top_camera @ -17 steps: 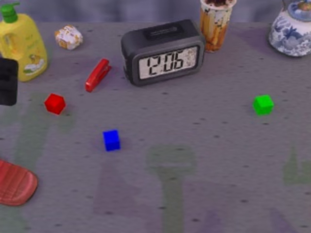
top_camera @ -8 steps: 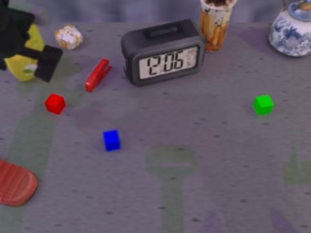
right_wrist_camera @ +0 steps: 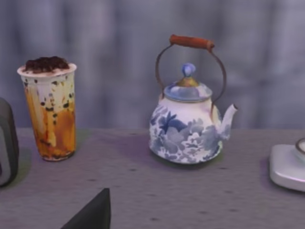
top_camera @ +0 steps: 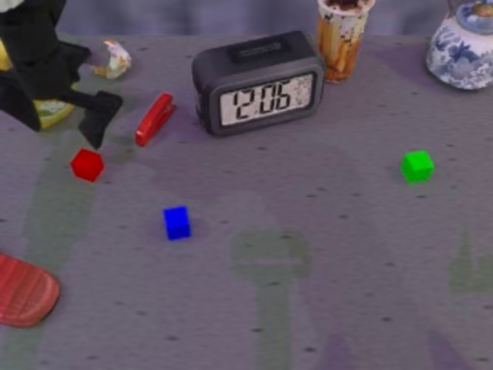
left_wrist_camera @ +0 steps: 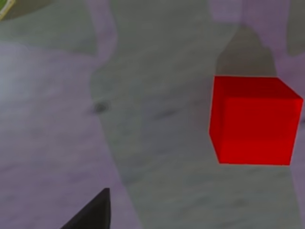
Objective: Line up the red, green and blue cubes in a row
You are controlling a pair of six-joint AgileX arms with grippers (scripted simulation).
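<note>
The red cube (top_camera: 87, 164) sits at the table's left and shows large in the left wrist view (left_wrist_camera: 255, 121). My left gripper (top_camera: 63, 127) hangs open just behind it, one dark finger (top_camera: 95, 123) pointing down at the cube without touching it. Only one fingertip (left_wrist_camera: 93, 212) shows in the left wrist view, well clear of the cube. The blue cube (top_camera: 176, 223) lies nearer the front, right of the red one. The green cube (top_camera: 417, 166) stands alone at the right. My right gripper is outside the top view; one fingertip (right_wrist_camera: 95, 212) shows, holding nothing.
A red stapler (top_camera: 155, 119) and a dark clock (top_camera: 258, 83) stand behind the cubes. A drink cup (top_camera: 344, 35) and a blue-patterned teapot (top_camera: 462, 42) are at the back right. A yellow bottle (top_camera: 48, 112) is mostly hidden by my left arm. A red ribbed object (top_camera: 23, 291) lies front left.
My left arm has swung in from the left edge and come down toward the red cube, covering the yellow bottle. None of the cubes has moved.
</note>
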